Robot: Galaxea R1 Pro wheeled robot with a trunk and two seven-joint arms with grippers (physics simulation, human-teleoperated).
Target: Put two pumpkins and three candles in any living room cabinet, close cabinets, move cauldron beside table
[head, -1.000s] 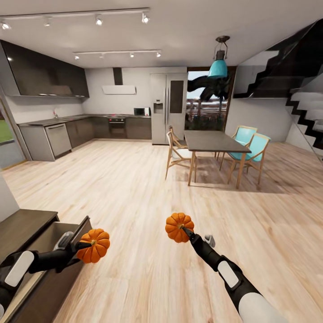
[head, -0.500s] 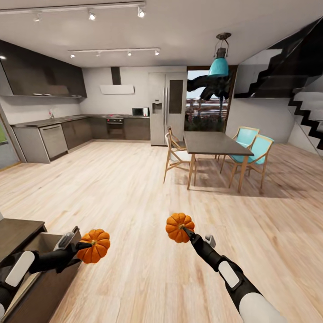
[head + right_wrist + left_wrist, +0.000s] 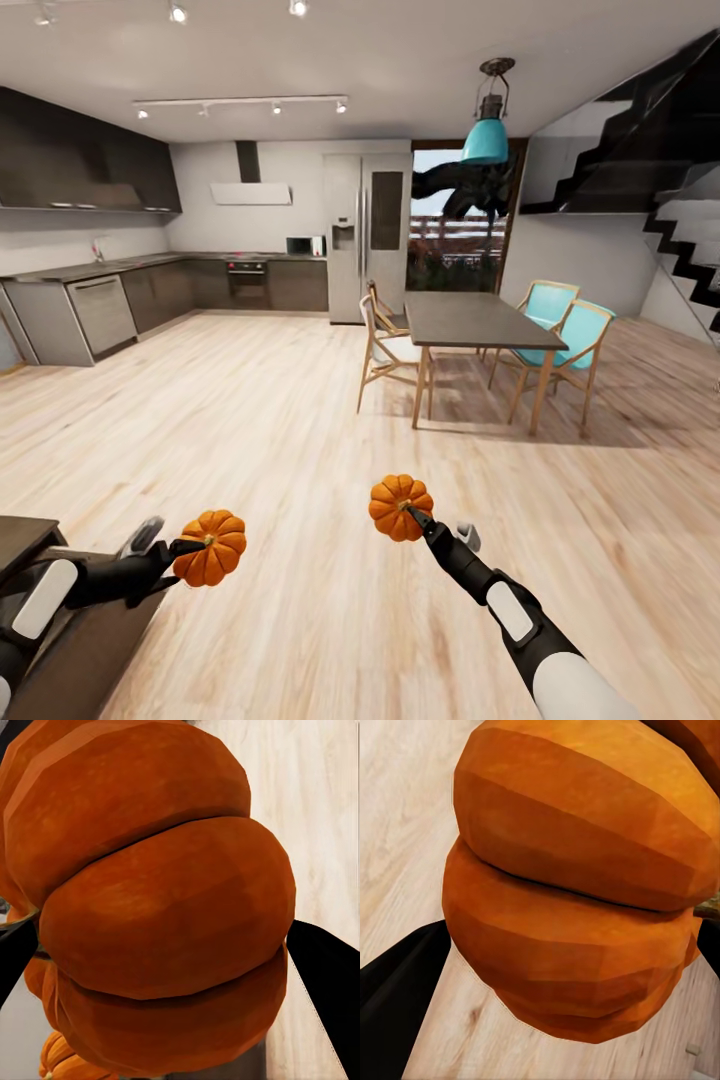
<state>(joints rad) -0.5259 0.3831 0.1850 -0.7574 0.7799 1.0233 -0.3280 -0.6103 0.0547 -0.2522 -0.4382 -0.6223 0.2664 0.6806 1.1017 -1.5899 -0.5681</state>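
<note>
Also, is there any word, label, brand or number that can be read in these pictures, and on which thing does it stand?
None can be read.
Fridge: a dark door panel, no legible text.
Microwave: too small to tell any marking.
Pumpkins in the left hand and the right hand: plain orange skin, no label.

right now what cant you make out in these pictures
- Left gripper: in the left wrist view the left pumpkin covers the tips of the jaws.
- Right gripper: tips buried in the right pumpkin; close up, this pumpkin blocks what lies ahead.
- Cabinet: cut off by the head view's left and bottom edges, partly behind the left arm; its inside can't be seen.
</note>
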